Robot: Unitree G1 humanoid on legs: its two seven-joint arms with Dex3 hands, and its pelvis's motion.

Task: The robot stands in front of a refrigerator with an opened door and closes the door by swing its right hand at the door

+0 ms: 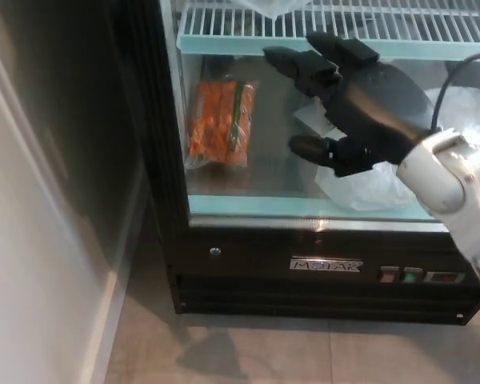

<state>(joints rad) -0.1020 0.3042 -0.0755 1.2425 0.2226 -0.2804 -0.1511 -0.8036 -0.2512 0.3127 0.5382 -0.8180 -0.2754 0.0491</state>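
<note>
The refrigerator's glass door point(260, 172) lies flush against the black cabinet, its dark left frame point(166, 144) upright. My right hand point(360, 100) is open, fingers spread, held just in front of the glass at mid height on the right side; I cannot tell whether it touches the pane. Its white forearm point(452, 180) comes in from the right edge. Behind the glass lie a bag of carrots point(220, 120) and a crumpled clear plastic bag point(368, 188) under a white wire shelf point(304, 24). My left hand does not show.
A black base panel with a nameplate point(326, 265) and small switches point(400, 276) runs under the door. A white wall point(32, 256) stands close on the left. Grey tiled floor point(248, 352) lies in front.
</note>
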